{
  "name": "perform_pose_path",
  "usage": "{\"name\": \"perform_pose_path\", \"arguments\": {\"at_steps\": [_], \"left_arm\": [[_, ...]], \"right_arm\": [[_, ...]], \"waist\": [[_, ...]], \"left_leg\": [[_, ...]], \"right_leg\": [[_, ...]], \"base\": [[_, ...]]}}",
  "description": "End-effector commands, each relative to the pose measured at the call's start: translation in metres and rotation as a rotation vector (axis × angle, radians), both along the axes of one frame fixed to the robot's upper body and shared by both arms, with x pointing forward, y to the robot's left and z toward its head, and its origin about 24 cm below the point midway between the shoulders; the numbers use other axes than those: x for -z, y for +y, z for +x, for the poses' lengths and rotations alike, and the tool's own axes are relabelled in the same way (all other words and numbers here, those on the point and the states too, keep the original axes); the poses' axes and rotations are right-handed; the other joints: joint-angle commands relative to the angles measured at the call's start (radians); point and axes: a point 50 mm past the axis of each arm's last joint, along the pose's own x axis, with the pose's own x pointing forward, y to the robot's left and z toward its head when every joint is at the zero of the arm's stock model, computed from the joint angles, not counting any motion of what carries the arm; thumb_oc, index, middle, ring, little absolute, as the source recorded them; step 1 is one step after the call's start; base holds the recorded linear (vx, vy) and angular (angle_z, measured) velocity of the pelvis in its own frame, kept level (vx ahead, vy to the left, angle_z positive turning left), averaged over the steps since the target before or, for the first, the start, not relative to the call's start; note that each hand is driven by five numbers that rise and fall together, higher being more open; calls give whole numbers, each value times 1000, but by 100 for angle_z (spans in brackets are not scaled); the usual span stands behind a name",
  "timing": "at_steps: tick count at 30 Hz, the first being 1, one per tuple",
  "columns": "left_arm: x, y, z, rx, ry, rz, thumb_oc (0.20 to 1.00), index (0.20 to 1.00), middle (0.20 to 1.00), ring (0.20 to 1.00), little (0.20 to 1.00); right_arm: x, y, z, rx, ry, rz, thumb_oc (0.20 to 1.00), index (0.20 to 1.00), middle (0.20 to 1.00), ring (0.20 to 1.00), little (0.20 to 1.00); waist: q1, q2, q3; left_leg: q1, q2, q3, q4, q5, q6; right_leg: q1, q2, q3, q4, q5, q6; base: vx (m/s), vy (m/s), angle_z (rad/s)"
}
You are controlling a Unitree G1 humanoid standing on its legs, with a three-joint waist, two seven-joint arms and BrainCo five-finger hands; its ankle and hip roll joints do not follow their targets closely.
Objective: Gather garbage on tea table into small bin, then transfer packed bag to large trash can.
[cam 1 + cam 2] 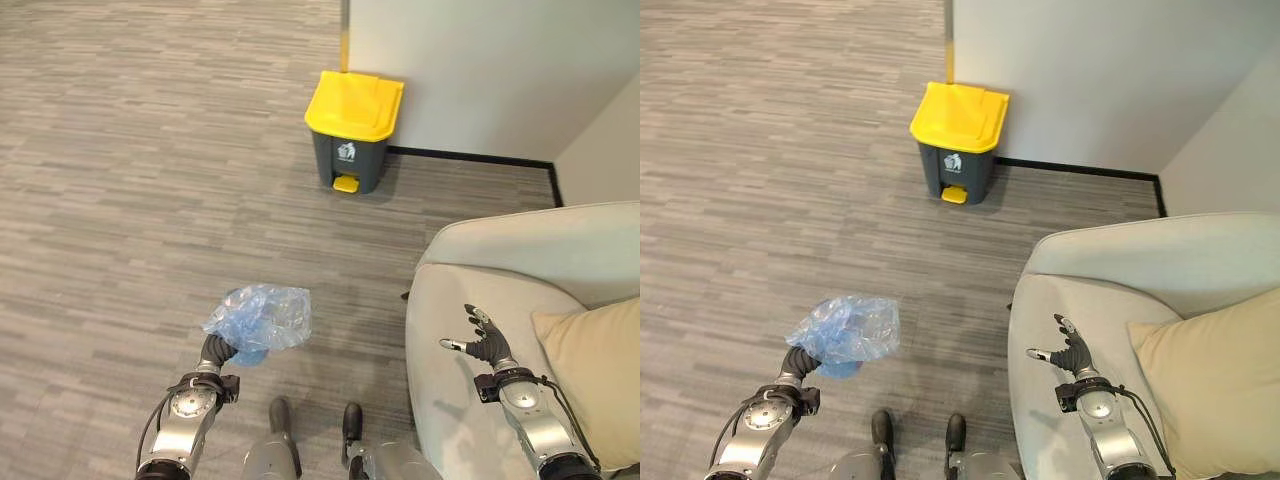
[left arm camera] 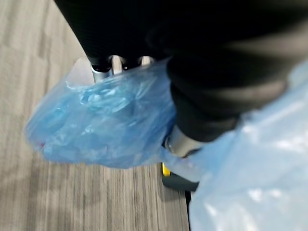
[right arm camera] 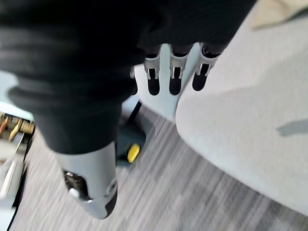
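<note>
Blue plastic garbage bag (image 1: pixel 260 318) hangs from the left hand (image 1: pixel 214 354), whose fingers are curled around it above the carpet floor (image 1: pixel 130 200). The right hand (image 1: pixel 484 342) has relaxed, spread fingers over the beige sofa (image 1: pixel 460 300). The yellow-lidded pedal trash can (image 1: pixel 352 130) stands well apart by the wall (image 1: pixel 480 70).

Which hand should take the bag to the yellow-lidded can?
Left. The left hand is already shut on the blue bag, on open floor facing the large trash can. The right hand hangs open and empty over the sofa.
</note>
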Motion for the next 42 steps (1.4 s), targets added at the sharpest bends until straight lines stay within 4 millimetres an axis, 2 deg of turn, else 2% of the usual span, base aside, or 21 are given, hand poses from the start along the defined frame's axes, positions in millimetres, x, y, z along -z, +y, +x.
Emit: {"name": "perform_pose_path", "arguments": {"at_steps": [1,2,7,9,10,11,15,18,21,24,25,26,29,30,32,34,37,38,39,41,42], "left_arm": [[-16,6,7,24,-82,57,200,200,200,200,200],[-16,5,8,27,-81,58,200,200,200,200,200],[-16,6,7,39,-74,65,200,200,200,200,200],[-17,10,5,35,-72,74,200,200,200,200,200],[-17,14,5,35,-67,90,200,200,200,200,200],[-17,14,5,35,-67,90,200,200,200,200,200],[-26,26,5,9,-89,131,200,200,200,200,200],[-27,28,5,5,-91,132,200,200,200,200,200],[-28,31,5,-6,-95,134,200,200,200,200,200],[-25,31,3,-21,-85,119,200,200,200,200,200],[-22,30,3,-23,-77,109,200,200,200,200,200],[-22,28,4,-21,-78,104,200,200,200,200,200],[-21,25,4,-13,-79,96,200,200,200,200,200],[-21,25,4,-12,-79,94,200,200,200,200,200],[-19,25,2,-14,-67,92,200,200,200,200,200],[-15,25,-3,-10,-49,94,200,200,200,200,200],[-10,23,-8,-17,-31,82,200,200,200,200,200],[-11,20,-7,-5,-34,69,200,200,200,200,200],[-11,20,-7,-5,-34,69,200,200,200,200,200],[-11,17,-3,4,-41,55,200,200,200,200,200],[-11,14,-1,10,-41,47,200,200,200,200,200]], "right_arm": [[-4,-12,-8,43,-36,-10,1000,1000,1000,1000,1000],[0,-14,-11,50,-17,-15,1000,1000,1000,1000,1000],[5,-12,-15,52,6,-11,1000,1000,1000,1000,1000],[5,-9,-14,51,7,6,1000,1000,1000,1000,1000],[6,-4,-11,45,9,20,1000,1000,1000,1000,1000],[6,-4,-11,45,9,20,1000,1000,1000,1000,1000],[2,10,0,2,-16,45,1000,1000,1000,1000,1000],[0,14,4,-9,-26,59,1000,1000,1000,1000,1000],[-5,14,9,-17,-45,58,1000,1000,1000,1000,1000],[-6,13,11,-18,-48,53,1000,1000,1000,1000,1000],[-6,12,11,-17,-41,47,1000,1000,1000,1000,1000],[-6,11,10,-18,-44,43,1000,1000,1000,1000,1000],[-5,10,8,-17,-36,39,1000,1000,1000,1000,1000],[-6,9,7,-16,-36,38,1000,1000,1000,1000,1000],[-4,9,4,-21,-28,43,1000,1000,1000,1000,1000],[-3,6,-1,-20,-19,44,1000,1000,1000,1000,1000],[-3,-1,-4,-7,-18,20,1000,1000,1000,1000,1000],[-4,-10,-8,24,-24,17,1000,1000,1000,1000,1000],[-4,-10,-8,24,-24,17,1000,1000,1000,1000,1000],[-1,-15,-11,41,-9,5,1000,1000,1000,1000,1000],[-1,-15,-10,40,-7,1,1000,1000,1000,1000,1000]], "waist": [[5,25,-6],[6,34,-12],[4,37,-31],[7,20,-43],[15,6,-48],[16,6,-50],[36,-4,-35],[32,5,-29],[22,14,-11],[13,17,8],[6,24,10],[-1,19,18],[-8,27,19],[-12,21,22],[-17,33,16],[-29,30,4],[-40,57,-23],[-48,70,-34],[-49,71,-34],[-55,65,-32],[-49,59,-25]], "left_leg": [[66,14,13,-37,40,-10],[56,31,10,-65,66,-16],[51,28,8,-17,57,-11],[34,4,5,87,6,8],[29,-11,11,138,-49,33],[27,-10,12,136,-46,33],[51,-50,32,159,-119,91],[107,-70,43,122,-141,111],[161,-95,46,96,-173,122],[233,-119,41,66,-203,127],[273,-128,26,51,-236,123],[291,-140,26,50,-238,123],[342,-147,0,48,-284,114],[336,-153,6,49,-271,115],[400,-139,-23,41,-313,97],[447,-127,-37,37,-323,78],[448,-67,-41,69,-256,35],[389,-11,-61,201,-114,-5],[387,-10,-63,203,-115,-6],[339,2,-59,282,-70,4],[306,-11,-64,282,-88,19]], "right_leg": [[-35,-128,-37,89,-137,140],[-17,-128,-24,100,-153,140],[28,-152,-2,124,-184,153],[49,-191,23,140,-194,164],[52,-221,42,153,-185,178],[48,-221,43,151,-182,178],[-27,-264,90,279,-92,197],[-115,-248,104,345,-72,187],[-177,-243,46,274,-62,182],[-227,-225,9,203,-31,197],[-255,-217,-6,165,-28,212],[-277,-215,-20,145,1,207],[-312,-215,-50,123,9,222],[-314,-222,-58,120,23,215],[-337,-222,-72,141,23,225],[-339,-232,-64,193,29,205],[-325,-208,-72,219,3,175],[-281,-157,-69,209,-42,129],[-280,-157,-71,208,-42,128],[-234,-130,-57,191,-83,99],[-216,-128,-48,185,-95,94]], "base": [[302,241,-50],[245,205,-40],[315,256,-24],[416,374,9],[278,296,26],[288,322,22],[177,273,-14],[230,238,-38],[264,137,-12],[331,76,3],[423,39,0],[473,29,10],[283,-47,18],[373,-127,28],[476,-205,41],[394,-248,44],[376,-300,18],[355,-371,6],[336,-344,16],[244,-156,14],[289,-145,17]]}}
